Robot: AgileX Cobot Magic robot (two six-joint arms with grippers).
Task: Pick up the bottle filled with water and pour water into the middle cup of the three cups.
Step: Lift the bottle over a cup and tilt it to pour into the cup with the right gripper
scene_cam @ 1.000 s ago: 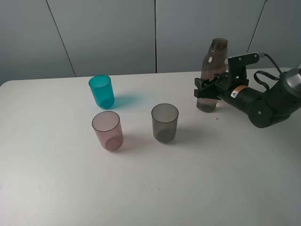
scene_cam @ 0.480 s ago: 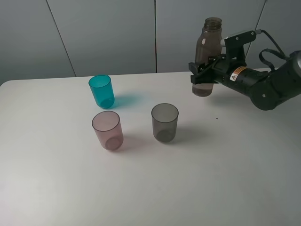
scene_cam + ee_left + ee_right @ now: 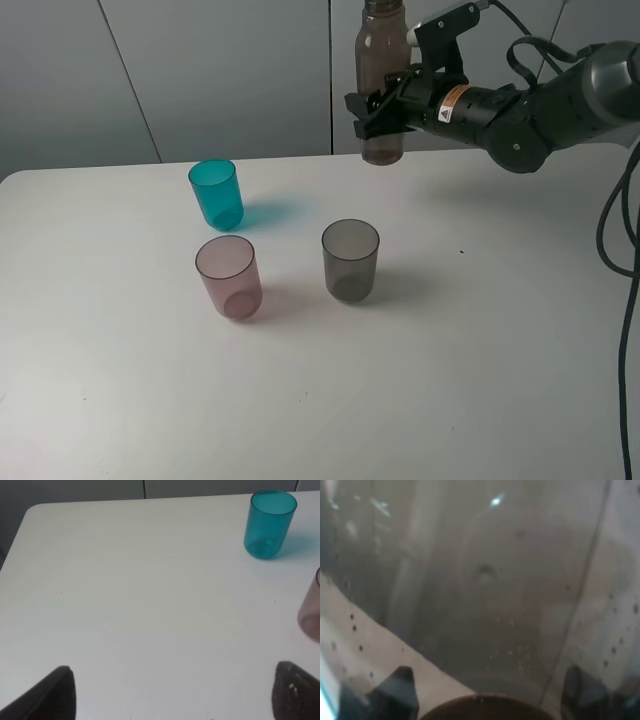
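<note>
My right gripper [image 3: 377,108] is shut on the smoky pinkish-brown bottle [image 3: 381,80] and holds it upright, high above the back of the table. Its translucent wall fills the right wrist view [image 3: 480,590], with both fingertips [image 3: 395,690] low in that picture. The three cups stand on the white table [image 3: 480,350]: the teal cup [image 3: 217,195] at the back left, the pink middle cup [image 3: 229,277] in front of it, the grey cup [image 3: 351,261] to the right. The left gripper [image 3: 172,692] is open over bare table, and its view shows the teal cup [image 3: 269,524] and an edge of the pink cup [image 3: 312,610].
Grey wall panels [image 3: 230,70] rise behind the table's far edge. The right arm's black cable [image 3: 625,260] hangs down at the right border. The bottle hangs behind and above the grey cup, well right of the teal cup.
The right arm has lifted the bottle off the table and carried it up and to the left, from the back right toward the middle. The cups have stayed put.
</note>
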